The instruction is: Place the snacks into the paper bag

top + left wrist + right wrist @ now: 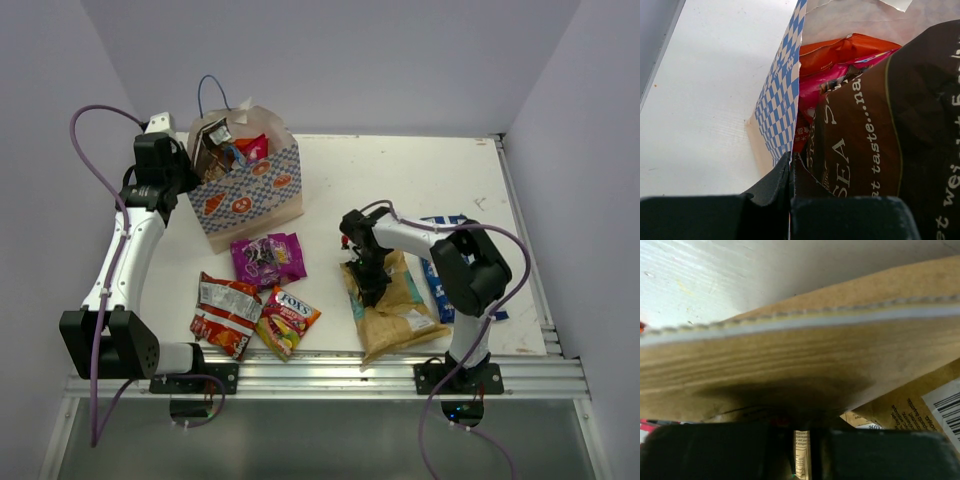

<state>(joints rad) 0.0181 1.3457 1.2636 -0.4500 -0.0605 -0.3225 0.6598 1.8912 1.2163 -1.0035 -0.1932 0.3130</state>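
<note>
The paper bag [250, 190] stands at the back left, open at the top. A brown packet [890, 130], an orange-red one [840, 52] and a pink one [822, 87] stick out of it. My left gripper [186, 168] is shut on the bag's checkered left wall [782, 100], as the left wrist view [790, 167] shows. My right gripper [368, 282] is down on the tan packet [395, 305] and shut on a fold of it. A purple packet [268, 258], silver-red chips [226, 312], yellow-red candy [287, 320] and a blue-white packet [440, 275] lie on the table.
A metal rail [320, 375] runs along the table's near edge, with both arm bases on it. The held tan packet has a barcode [935, 407]. White walls close in the table at the back and sides.
</note>
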